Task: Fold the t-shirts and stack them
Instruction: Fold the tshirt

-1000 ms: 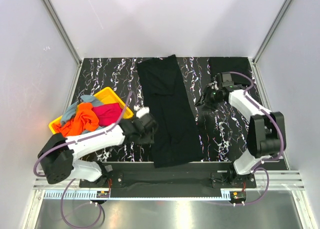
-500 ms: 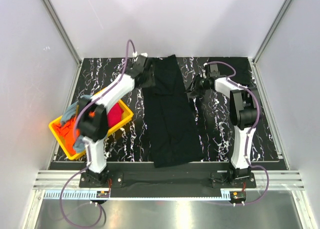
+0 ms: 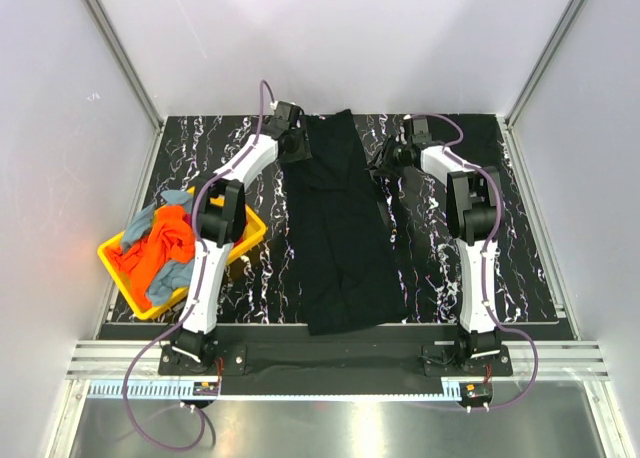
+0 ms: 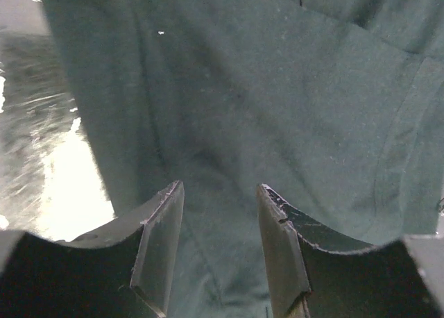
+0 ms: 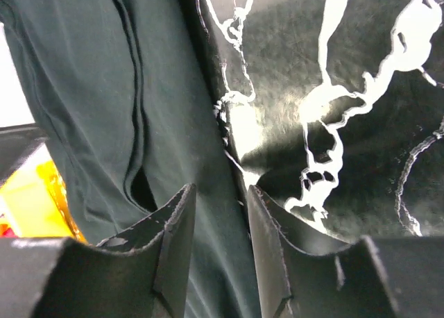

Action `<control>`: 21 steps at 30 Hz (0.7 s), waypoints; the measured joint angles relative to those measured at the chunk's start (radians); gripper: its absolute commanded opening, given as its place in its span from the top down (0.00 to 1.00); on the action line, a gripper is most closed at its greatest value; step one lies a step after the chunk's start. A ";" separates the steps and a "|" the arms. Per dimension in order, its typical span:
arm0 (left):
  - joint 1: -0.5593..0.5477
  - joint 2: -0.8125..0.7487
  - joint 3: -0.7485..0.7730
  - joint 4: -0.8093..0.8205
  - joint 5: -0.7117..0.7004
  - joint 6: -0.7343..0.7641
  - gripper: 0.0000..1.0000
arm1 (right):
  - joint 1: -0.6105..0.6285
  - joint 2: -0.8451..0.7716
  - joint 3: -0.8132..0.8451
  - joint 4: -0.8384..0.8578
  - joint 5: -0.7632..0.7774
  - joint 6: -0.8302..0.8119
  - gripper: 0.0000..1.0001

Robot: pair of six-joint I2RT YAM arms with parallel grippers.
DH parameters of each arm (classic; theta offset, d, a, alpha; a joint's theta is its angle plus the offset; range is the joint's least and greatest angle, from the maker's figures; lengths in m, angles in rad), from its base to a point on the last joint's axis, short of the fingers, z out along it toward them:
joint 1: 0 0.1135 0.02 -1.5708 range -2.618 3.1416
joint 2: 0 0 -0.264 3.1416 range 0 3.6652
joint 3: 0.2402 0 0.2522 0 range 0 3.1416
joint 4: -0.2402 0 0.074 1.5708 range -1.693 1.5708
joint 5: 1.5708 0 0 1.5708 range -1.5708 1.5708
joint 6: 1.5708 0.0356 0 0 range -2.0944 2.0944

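Note:
A long black t-shirt (image 3: 340, 228), folded lengthwise, lies down the middle of the black marbled table. My left gripper (image 3: 291, 144) is stretched to the shirt's far left edge. In the left wrist view my left gripper (image 4: 220, 189) is open just above the dark fabric (image 4: 277, 89). My right gripper (image 3: 385, 162) is at the shirt's far right edge. In the right wrist view my right gripper (image 5: 220, 191) is open, with the shirt's edge (image 5: 173, 123) lying between the fingers, beside the marbled table (image 5: 347, 89).
A yellow bin (image 3: 250, 240) at the left holds orange and grey clothes (image 3: 165, 243). A folded black garment (image 3: 480, 128) lies in the back right corner. White walls and metal posts enclose the table on three sides.
My left arm swung from the shirt's near left side out to its far left edge. My right gripper moved farther and leftward to the shirt's far right edge.

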 measured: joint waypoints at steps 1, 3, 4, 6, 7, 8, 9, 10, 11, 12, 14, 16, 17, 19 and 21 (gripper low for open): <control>-0.002 0.012 0.010 0.001 0.004 0.001 0.49 | -0.001 0.008 0.010 0.001 -0.005 0.004 0.57; -0.003 0.035 0.025 0.003 0.016 0.001 0.49 | -0.001 0.016 0.024 0.001 -0.005 0.005 0.59; -0.004 0.045 0.029 0.006 0.022 0.000 0.49 | -0.001 0.020 0.027 0.002 -0.005 0.005 0.59; -0.007 0.062 0.032 0.014 0.035 -0.006 0.50 | -0.001 0.029 0.039 0.002 -0.008 0.008 0.65; -0.008 0.072 0.033 0.018 0.036 -0.007 0.50 | -0.001 0.032 0.042 0.003 -0.007 0.007 0.67; -0.008 0.075 0.040 0.024 0.042 -0.013 0.50 | -0.001 0.036 0.043 0.005 -0.008 0.008 0.68; -0.008 0.078 0.046 0.030 0.045 -0.016 0.50 | -0.001 0.037 0.043 0.006 -0.009 0.008 0.72; -0.008 0.084 0.051 0.033 0.049 -0.019 0.50 | -0.001 0.038 0.043 0.006 -0.008 0.007 0.74; -0.008 0.091 0.058 0.037 0.053 -0.021 0.50 | -0.001 0.039 0.043 0.005 -0.008 0.006 0.77; -0.008 0.098 0.067 0.043 0.063 -0.024 0.50 | -0.001 0.040 0.043 0.005 -0.008 0.006 0.82; -0.007 0.113 0.086 0.061 0.086 -0.028 0.50 | -0.001 0.042 0.043 0.005 -0.006 0.002 0.99; -0.005 0.129 0.098 0.093 0.117 -0.037 0.50 | -0.001 0.042 0.035 0.008 0.010 0.010 1.00; -0.005 0.133 0.100 0.108 0.132 -0.042 0.50 | -0.001 0.038 0.027 0.018 0.017 0.014 1.00; -0.004 0.146 0.108 0.143 0.173 -0.051 0.49 | -0.004 0.019 -0.006 0.045 0.040 0.029 1.00; -0.003 0.164 0.121 0.179 0.216 -0.065 0.48 | -0.006 -0.007 -0.048 0.063 0.077 0.043 1.00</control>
